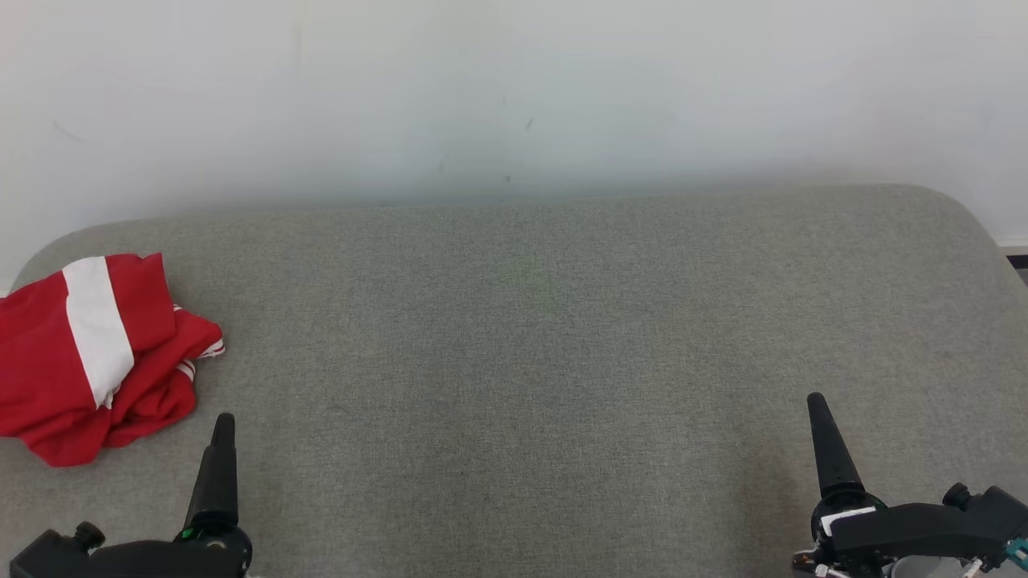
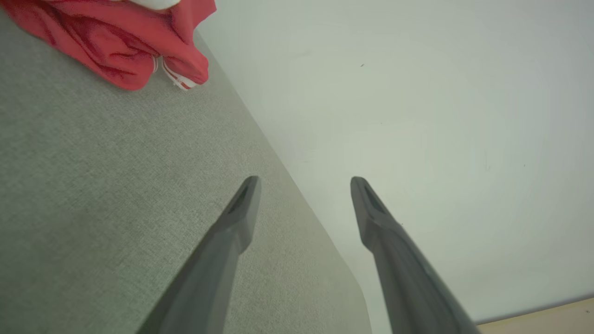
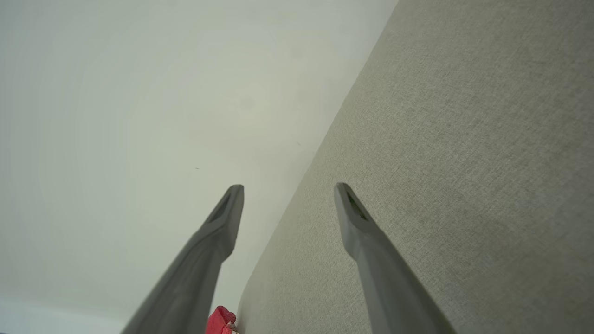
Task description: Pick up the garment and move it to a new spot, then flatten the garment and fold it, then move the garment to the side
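The garment [image 1: 88, 353] is red with a broad white stripe and lies crumpled at the far left of the grey padded surface [image 1: 530, 361]. My left gripper [image 1: 222, 429] stands at the lower left, just right of and nearer than the garment, apart from it. In the left wrist view this gripper [image 2: 304, 180] is open with nothing between its fingers, and the garment [image 2: 125, 41] sits at the upper left. My right gripper [image 1: 817, 409] is at the lower right, far from the garment. The right wrist view shows it [image 3: 288, 186] open and empty, with a bit of the red garment [image 3: 222, 321] at the bottom edge.
A pale wall [image 1: 514, 96] rises directly behind the padded surface. The surface has rounded far corners, and its far edge meets the wall. A strip of floor [image 2: 547, 320] shows low in the left wrist view.
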`<state>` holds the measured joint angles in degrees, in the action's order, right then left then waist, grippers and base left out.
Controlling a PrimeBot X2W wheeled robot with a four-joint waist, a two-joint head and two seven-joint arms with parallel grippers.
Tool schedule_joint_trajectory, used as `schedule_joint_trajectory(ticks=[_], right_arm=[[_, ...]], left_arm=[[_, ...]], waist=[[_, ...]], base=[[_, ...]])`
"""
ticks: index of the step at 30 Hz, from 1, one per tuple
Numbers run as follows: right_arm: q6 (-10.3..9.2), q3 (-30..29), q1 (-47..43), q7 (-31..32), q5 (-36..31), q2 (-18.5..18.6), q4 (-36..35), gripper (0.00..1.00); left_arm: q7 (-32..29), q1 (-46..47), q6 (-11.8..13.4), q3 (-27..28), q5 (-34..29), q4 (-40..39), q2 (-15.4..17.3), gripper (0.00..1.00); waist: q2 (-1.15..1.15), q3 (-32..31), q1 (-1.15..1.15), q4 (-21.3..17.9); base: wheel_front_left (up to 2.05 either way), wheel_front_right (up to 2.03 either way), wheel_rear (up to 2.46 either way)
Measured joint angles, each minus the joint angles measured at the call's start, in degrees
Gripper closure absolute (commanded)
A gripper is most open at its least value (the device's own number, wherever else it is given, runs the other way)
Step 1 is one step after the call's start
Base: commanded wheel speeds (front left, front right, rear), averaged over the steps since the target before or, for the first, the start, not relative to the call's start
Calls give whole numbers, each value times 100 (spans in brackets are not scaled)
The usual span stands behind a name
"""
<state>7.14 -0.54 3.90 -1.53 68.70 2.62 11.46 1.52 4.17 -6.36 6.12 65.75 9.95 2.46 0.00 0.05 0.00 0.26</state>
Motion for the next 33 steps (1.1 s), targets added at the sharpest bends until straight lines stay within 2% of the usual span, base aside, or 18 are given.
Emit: schedule_joint_trajectory(ticks=[1,6,14,22,33], right_arm=[[0,0,0,0,0,0,0,0],[0,124,-15,-112,-748,11,-105,0],[0,269,-31,-264,-1685,27,-160,0],[1,391,-62,-412,-2394,26,-191,0],[4,517,-82,-598,-3198,30,-219,0]], left_arm=[[0,0,0,0,0,0,0,0],[112,-19,31,-16,-951,-185,11,0],[274,-90,88,-120,-1985,-393,71,0],[412,-124,182,-264,-2742,-497,190,0],[605,-193,331,-355,-3445,-604,305,0]], waist=[[0,0,0,0],[0,-13,0,12],[0,-16,0,38],[0,-29,0,52],[0,-43,0,67]], base=[[0,0,0],[0,0,0],[0,0,0],[0,0,0],[0,0,0]])
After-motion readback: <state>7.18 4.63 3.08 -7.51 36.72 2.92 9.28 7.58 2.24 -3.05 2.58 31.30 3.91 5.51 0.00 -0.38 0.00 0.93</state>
